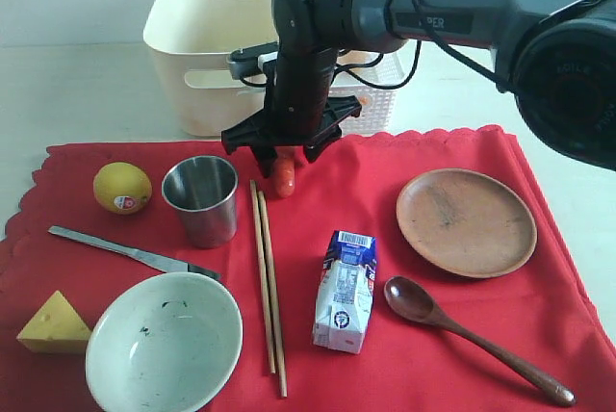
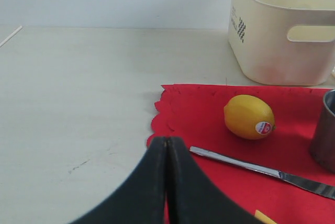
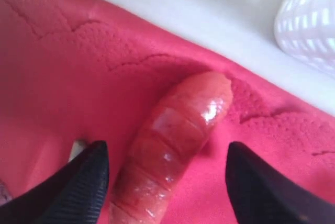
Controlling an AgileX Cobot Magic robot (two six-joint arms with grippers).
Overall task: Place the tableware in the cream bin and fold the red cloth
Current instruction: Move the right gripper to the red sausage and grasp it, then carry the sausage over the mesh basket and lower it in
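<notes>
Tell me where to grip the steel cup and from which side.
Grip the steel cup by its rim from straight above, one finger inside, one outside. It stands upright with its mouth open; the lemon and chopsticks close beside it would likely crowd a sideways grasp.

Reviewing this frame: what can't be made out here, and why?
Cream bin floor: exterior view, hidden by its own near wall.
White lattice basket: exterior view, mostly behind the right arm.
Sausage: right wrist view, one end cut off by the frame edge.
Steel cup: left wrist view, cut off by the edge.
</notes>
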